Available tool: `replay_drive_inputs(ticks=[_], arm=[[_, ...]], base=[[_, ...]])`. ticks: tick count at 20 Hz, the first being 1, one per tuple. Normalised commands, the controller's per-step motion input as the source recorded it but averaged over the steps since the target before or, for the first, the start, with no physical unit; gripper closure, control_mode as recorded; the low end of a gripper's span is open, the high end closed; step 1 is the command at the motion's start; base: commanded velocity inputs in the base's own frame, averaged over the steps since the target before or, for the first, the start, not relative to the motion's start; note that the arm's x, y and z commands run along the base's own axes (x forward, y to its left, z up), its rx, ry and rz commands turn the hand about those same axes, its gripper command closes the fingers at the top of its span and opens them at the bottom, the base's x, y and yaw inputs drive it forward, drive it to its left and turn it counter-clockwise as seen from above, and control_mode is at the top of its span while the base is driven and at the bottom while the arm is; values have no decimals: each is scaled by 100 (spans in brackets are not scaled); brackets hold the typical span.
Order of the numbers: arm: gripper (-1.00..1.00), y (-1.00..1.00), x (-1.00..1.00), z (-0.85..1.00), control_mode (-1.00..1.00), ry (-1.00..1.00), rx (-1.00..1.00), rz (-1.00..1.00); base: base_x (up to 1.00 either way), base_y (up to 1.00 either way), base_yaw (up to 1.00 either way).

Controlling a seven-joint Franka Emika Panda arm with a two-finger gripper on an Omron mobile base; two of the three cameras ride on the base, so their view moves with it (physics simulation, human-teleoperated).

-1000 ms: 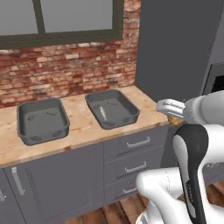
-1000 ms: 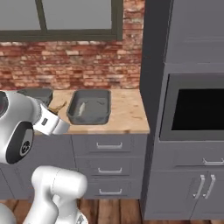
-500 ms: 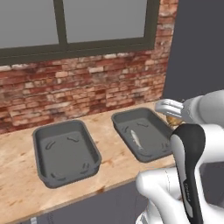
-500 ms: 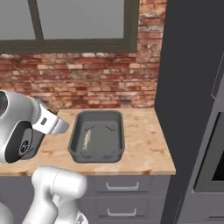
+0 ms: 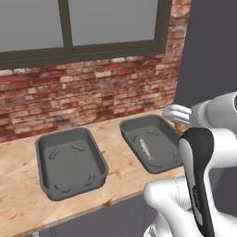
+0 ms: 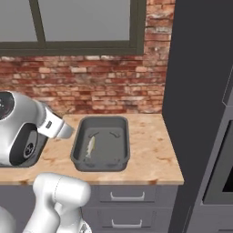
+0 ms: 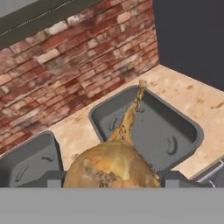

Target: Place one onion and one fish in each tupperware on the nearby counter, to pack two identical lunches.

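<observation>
From the left base view, two dark tupperwares sit apart on the desk (image 5: 115, 173): the left tupperware (image 5: 69, 162) and the right tupperware (image 5: 150, 143), which holds a fish (image 5: 145, 148). In the right base view, the fish (image 6: 90, 146) lies along that container's left side. In the hand view, the pincer (image 7: 113, 177) grips an onion (image 7: 113, 166) above the desk, its stem pointing over the right tupperware (image 7: 175, 127).

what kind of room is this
A rendered home kitchen, most likely: a light tan wood-grain counter over dark grey cabinets with silver bar handles, a red brick wall under a window, and a built-in oven.
</observation>
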Motion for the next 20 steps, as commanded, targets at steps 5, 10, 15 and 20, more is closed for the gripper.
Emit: replay_drive_inputs(ticks=[5, 10, 15, 20], arm=[[100, -21, 20, -35, -100, 19, 0, -14], [100, -44, 34, -43, -100, 17, 0, -25], [100, -23, 42, -29, -100, 16, 0, -19], [100, -5, 43, -26, -100, 13, 0, -17]], base=[[0, 0, 0], [0, 0, 0], [0, 0, 0], [0, 0, 0]])
